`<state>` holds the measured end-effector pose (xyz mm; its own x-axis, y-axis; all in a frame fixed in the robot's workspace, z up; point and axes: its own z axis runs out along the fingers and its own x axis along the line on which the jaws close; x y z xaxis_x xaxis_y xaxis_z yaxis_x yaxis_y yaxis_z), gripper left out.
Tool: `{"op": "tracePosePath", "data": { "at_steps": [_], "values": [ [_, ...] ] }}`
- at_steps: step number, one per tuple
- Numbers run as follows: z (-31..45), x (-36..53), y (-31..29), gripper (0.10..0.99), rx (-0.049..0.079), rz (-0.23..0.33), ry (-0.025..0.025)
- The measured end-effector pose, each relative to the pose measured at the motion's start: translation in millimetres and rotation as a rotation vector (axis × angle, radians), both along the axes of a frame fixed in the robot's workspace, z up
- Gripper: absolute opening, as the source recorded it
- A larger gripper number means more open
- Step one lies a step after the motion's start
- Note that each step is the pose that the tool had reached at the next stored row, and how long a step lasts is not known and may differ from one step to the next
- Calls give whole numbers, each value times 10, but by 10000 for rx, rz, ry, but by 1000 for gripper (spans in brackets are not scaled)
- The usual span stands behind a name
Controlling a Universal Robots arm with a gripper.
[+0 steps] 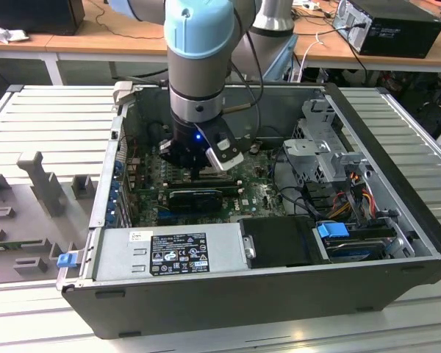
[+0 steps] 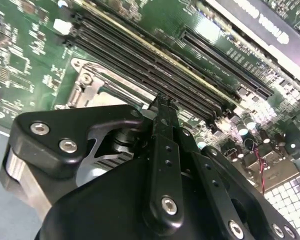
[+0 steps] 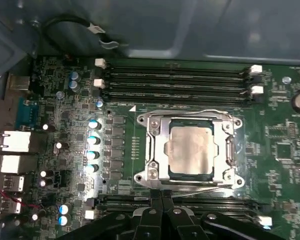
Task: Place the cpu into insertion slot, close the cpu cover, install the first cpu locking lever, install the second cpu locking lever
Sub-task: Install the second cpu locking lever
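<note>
In the first wrist view the gripper (image 3: 161, 197) sits nearest, its two black fingers (image 3: 151, 220) pressed together with no gap and nothing between them, the tips just at the near edge of the insertion slot (image 3: 149, 150); beyond them the cpu (image 3: 191, 148) lies flat inside that socket, its pale metallic face showing through the window of the cpu cover (image 3: 156, 162), which lies down over it; a thin wire locking lever (image 3: 202, 187) runs along the near side of the frame and another (image 3: 190, 113) along the far side; past the socket the long black memory slots (image 3: 175, 82) stretch across the green motherboard (image 3: 285, 150). The second wrist view shows the closed gripper (image 2: 162, 102) from behind, with a corner of the socket frame (image 2: 85, 82) beside it. The exterior view shows the arm (image 1: 198, 66) reaching down into the open computer case (image 1: 206, 294), the gripper (image 1: 198, 170) low over the board beside the black graphics card (image 1: 196, 197); the case rests on a slatted worktop (image 1: 44, 118).
</note>
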<state>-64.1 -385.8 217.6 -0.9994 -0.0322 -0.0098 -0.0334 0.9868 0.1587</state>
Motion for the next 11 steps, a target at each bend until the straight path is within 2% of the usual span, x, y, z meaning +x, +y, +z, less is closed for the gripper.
{"op": "tracePosePath", "data": {
  "at_steps": [2, 3, 4, 8, 11],
  "values": [
    [-93, -16, -2, 106, 27, 27, 0],
    [-108, -23, -7, 106, 75, 39, 2],
    [-116, -35, -20, 106, 181, 48, 1],
    [-128, -89, -88, 106, 466, 62, -1],
    [-139, -106, -111, 106, 779, 63, -2]
  ]
}}
